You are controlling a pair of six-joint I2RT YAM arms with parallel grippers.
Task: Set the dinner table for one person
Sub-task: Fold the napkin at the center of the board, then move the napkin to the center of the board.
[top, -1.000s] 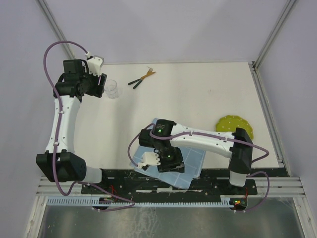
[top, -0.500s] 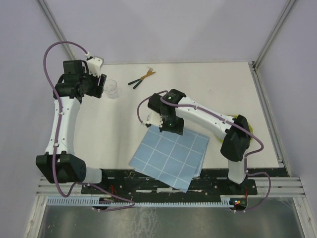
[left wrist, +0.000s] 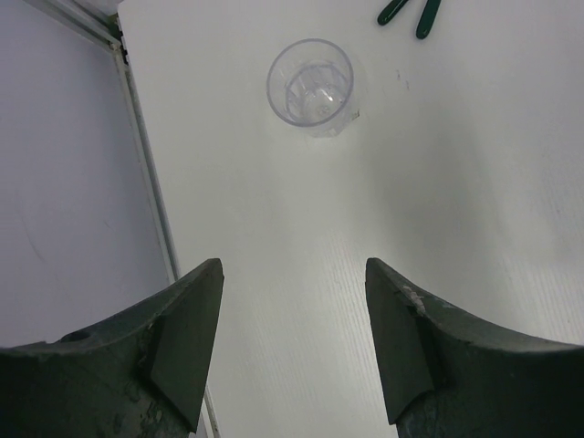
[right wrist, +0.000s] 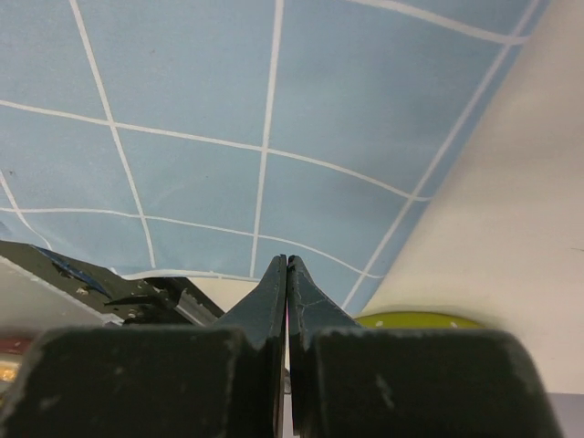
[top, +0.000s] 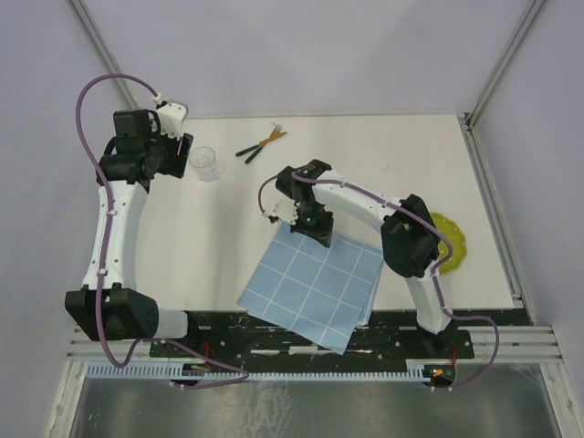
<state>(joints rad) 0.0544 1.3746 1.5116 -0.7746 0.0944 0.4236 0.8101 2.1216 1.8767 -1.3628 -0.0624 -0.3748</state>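
The off-white dinner table point(top: 383, 164) holds a light-blue gridded cloth point(top: 315, 287) lying flat near the front edge. My right gripper point(top: 319, 233) hovers over the cloth's far corner. In the right wrist view its jaws point(right wrist: 286, 265) are pressed together with nothing seen between them, above the cloth point(right wrist: 201, 91). A clear plastic cup point(top: 206, 164) stands upright at the back left. My left gripper point(top: 185, 151) is just left of it, open and empty. In the left wrist view the cup point(left wrist: 310, 82) stands ahead of the open gripper point(left wrist: 292, 269), well apart from it.
A green-handled fork and knife point(top: 262, 144) lie at the back, their handles point(left wrist: 409, 11) right of the cup. A yellow-green plate point(top: 452, 239) sits at the right, partly hidden by the right arm, its rim point(right wrist: 420, 320) showing beyond the cloth. A metal wall frame point(left wrist: 146, 164) borders the table's left side.
My right gripper has moved away from above the near part of the cloth, swung back to its far corner and shut. The cloth now lies uncovered. The left arm has barely moved.
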